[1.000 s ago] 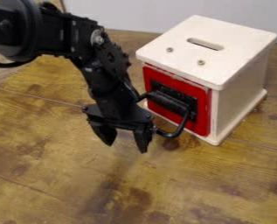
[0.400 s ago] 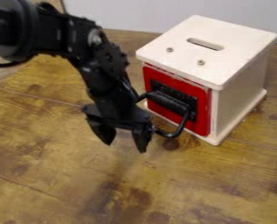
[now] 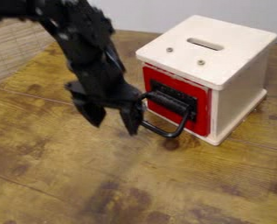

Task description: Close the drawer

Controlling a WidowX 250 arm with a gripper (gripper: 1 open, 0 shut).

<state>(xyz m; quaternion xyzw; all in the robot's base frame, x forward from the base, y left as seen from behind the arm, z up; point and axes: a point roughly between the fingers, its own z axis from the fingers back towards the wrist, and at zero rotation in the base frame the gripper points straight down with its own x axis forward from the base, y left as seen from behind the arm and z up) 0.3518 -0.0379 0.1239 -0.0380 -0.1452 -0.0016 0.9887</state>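
Note:
The drawer (image 3: 196, 117) sits in the cream-white cabinet (image 3: 228, 57), its red front about level with the cabinet face. Its red front panel (image 3: 172, 94) faces left. The large black loop handle (image 3: 159, 125) hangs out and down toward the table. My gripper (image 3: 109, 117) is left of the handle, a little above the table, pointing down. Its two dark fingers (image 3: 131, 119) are spread apart and hold nothing. The right finger is close to the handle, without clear contact.
The cabinet has a slot (image 3: 204, 42) on top and stands at the right of the worn wooden table (image 3: 71, 175). A woven mat or basket (image 3: 18, 52) lies at the far left edge.
My gripper and arm have moved left and slightly up, away from the handle. The drawer and handle look unchanged.

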